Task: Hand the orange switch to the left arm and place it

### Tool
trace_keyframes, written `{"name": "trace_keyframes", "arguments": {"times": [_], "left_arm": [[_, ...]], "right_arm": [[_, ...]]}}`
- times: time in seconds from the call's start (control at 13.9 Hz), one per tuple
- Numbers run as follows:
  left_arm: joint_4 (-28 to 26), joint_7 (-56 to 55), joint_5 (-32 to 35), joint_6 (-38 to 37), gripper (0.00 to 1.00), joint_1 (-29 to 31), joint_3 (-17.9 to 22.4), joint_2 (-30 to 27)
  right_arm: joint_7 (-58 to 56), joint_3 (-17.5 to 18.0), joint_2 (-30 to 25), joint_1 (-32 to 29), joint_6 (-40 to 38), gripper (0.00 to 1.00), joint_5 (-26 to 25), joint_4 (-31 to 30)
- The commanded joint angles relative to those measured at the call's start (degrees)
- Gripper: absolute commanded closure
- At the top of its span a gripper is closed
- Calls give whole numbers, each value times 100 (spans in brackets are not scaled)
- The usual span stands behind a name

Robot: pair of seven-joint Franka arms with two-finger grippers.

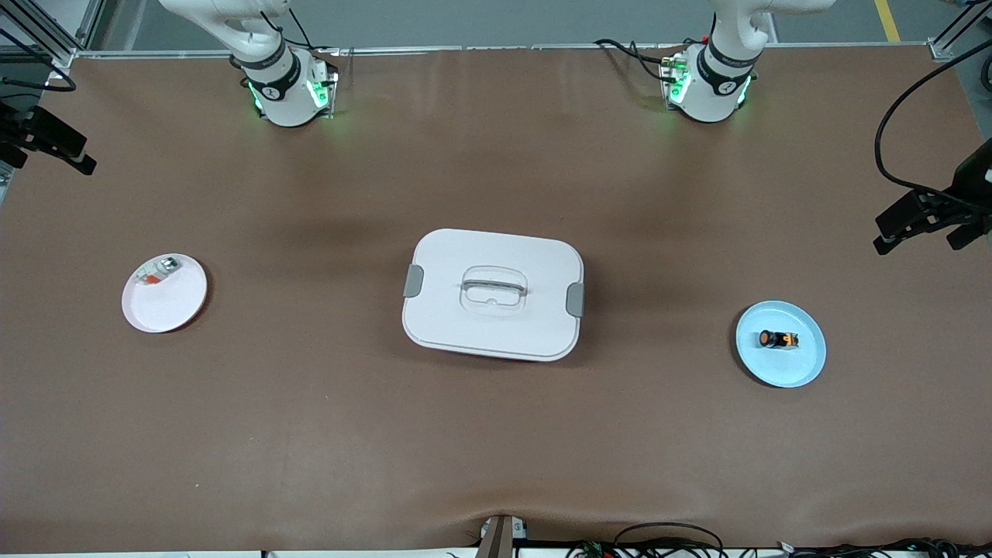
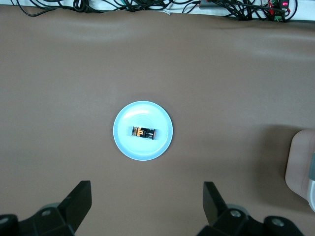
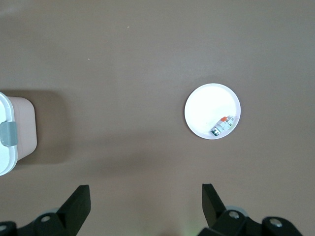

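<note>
The orange switch lies on a light blue plate toward the left arm's end of the table. It also shows in the left wrist view on that plate. The white lidded box stands mid-table between the two plates. My left gripper is open and empty, high over bare table short of the blue plate. My right gripper is open and empty, high over bare table. Both grippers show in the front view; the arm bases do too.
A white plate toward the right arm's end holds a whitish small part with red and green bits, also in the right wrist view. My black grippers hang at both table ends. Cables run along the table edge nearest the front camera.
</note>
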Motion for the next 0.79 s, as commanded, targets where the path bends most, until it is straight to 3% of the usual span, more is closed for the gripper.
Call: {"name": "trace_keyframes", "arguments": {"times": [0.0,0.72], "left_arm": [[118,27,-76,-113,0,721,-718,17],[110,10,-85,-122,0,768,-800,61]], "right_arm": [[-56,12,-139,-52,81,0,58,-154],[-56,4,-130,-52,81,0,23,-137]]}}
